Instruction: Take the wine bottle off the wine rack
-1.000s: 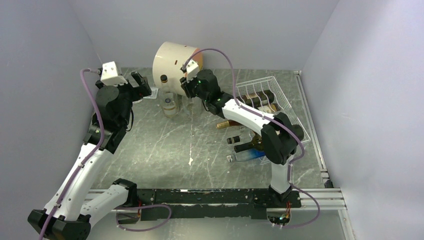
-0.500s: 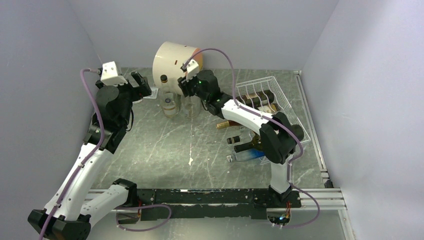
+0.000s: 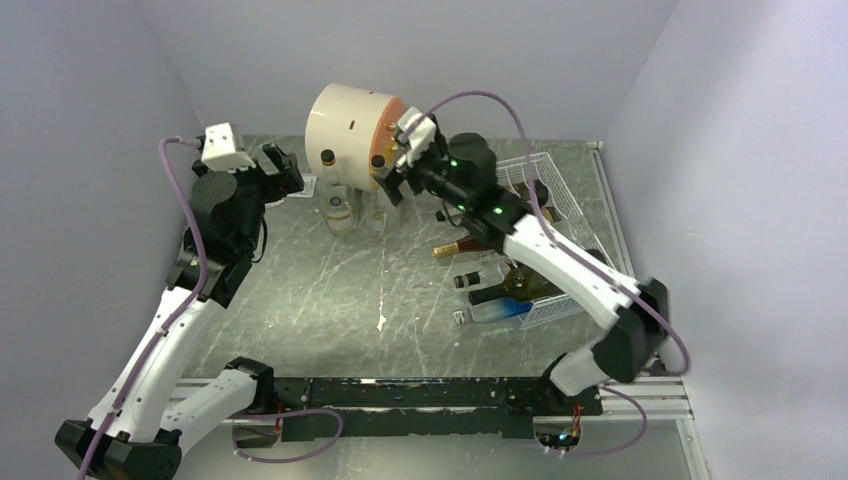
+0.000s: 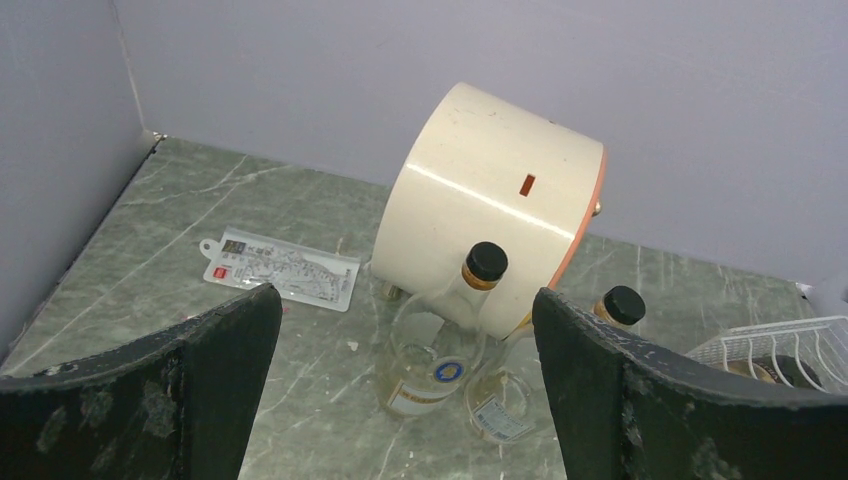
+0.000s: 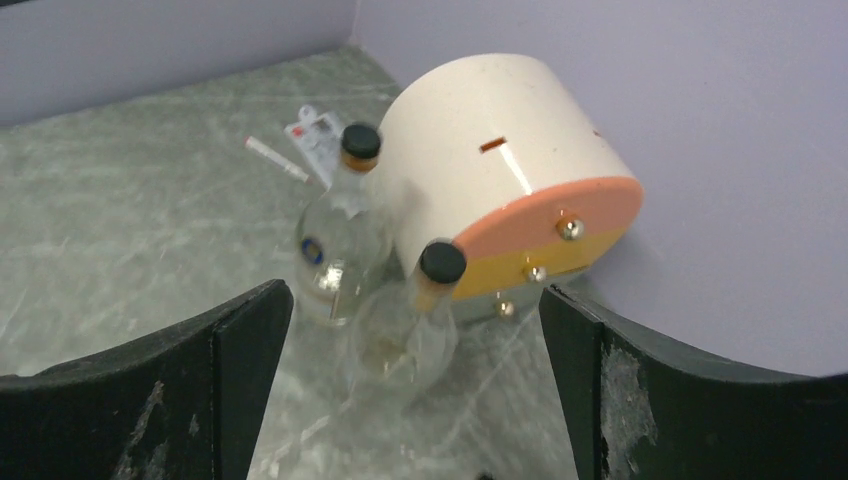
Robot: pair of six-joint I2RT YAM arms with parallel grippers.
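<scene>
Starting on the left: the left gripper [image 4: 405, 320] hangs wide open, holding nothing, pointed at the cream drum [image 4: 490, 190]. Two clear bottles [image 3: 338, 205] stand upright just in front of the drum, black caps on. The right gripper [image 5: 415, 300] hovers just above them, jaws spread wide too, nothing in its grip. Over on the right sits the wine rack [image 3: 560, 198], with several wine bottles [image 3: 495, 293] lying in it, necks poking out toward the middle of the table.

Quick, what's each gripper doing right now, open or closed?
Left gripper: open, holding nothing.
Right gripper: open, holding nothing.
</scene>
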